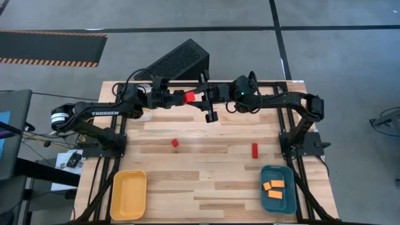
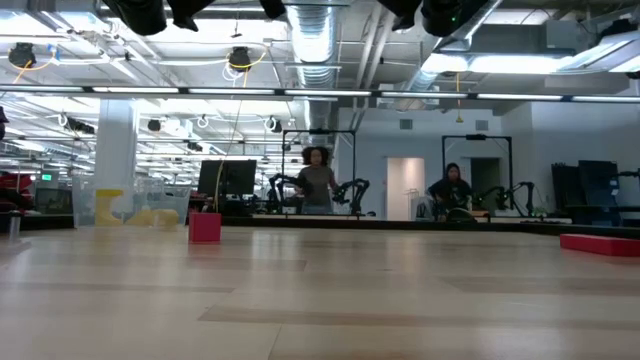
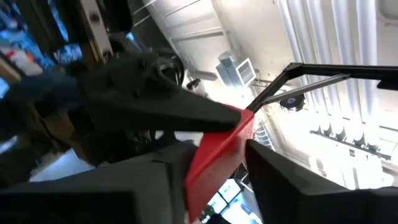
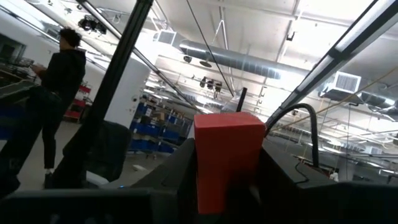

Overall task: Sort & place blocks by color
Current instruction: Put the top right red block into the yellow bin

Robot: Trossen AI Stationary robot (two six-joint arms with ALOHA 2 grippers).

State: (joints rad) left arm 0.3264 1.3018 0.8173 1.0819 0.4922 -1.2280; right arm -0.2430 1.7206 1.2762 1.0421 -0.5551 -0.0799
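Observation:
A red block (image 1: 189,97) hangs in the air above the table's far edge, between my two grippers, which face each other. My left gripper (image 1: 180,99) comes at it from the left and my right gripper (image 1: 201,95) from the right; both are shut on it. The left wrist view shows the block (image 3: 217,155) between that arm's fingers, and the right wrist view shows it (image 4: 227,155) between the other's. A red cube (image 1: 175,142) and a red bar (image 1: 254,150) lie flat on the table. Orange blocks (image 1: 274,189) lie in the teal tray (image 1: 288,195). My left gripper pinches the red block's left end (image 3: 202,180) between its two fingers, level, from the table's left. The block is lifted clear of the table. My right gripper pinches the block's right end (image 4: 227,186) between its two fingers, level, from the table's right. In the left wrist view one of its fingers (image 3: 168,109) lies on the block's far end (image 3: 242,118).
An empty yellow tray (image 1: 129,194) sits at the near left and the teal tray at the near right. A clear tray with yellow pieces (image 2: 130,205) stands at the far left. A black box (image 1: 178,61) lies beyond the far edge. People stand in the room behind.

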